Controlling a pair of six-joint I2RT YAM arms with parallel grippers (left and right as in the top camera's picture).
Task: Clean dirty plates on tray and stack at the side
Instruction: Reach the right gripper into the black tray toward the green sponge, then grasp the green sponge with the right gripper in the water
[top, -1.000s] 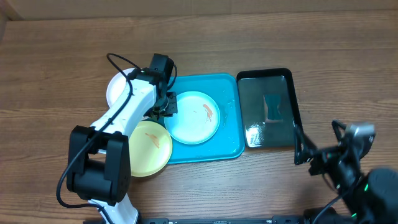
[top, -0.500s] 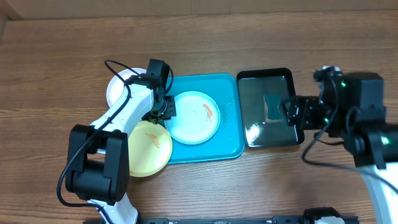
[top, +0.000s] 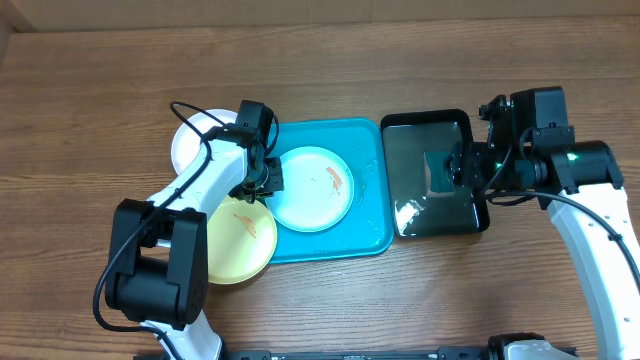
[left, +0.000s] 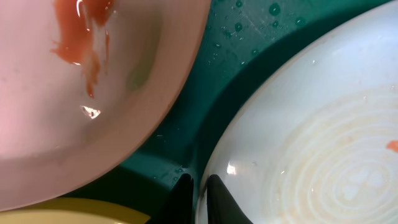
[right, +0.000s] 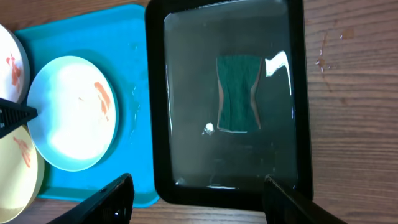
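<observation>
I saw left gripper pinched narrow on left rim of mint-blue plate, plate lying in turquoise tray. White plate and yellow plate sat at tray's left edge. Right gripper hung wide over black tray, holding nothing.

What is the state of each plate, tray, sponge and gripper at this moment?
turquoise tray: wet with droplets.
mint-blue plate: on turquoise tray, orange smear.
white plate: red smear.
yellow plate: orange smear.
black tray: glossy.
sponge: lying flat in black tray.
left gripper: shut on mint-blue plate's rim.
right gripper: open, over black tray.
</observation>
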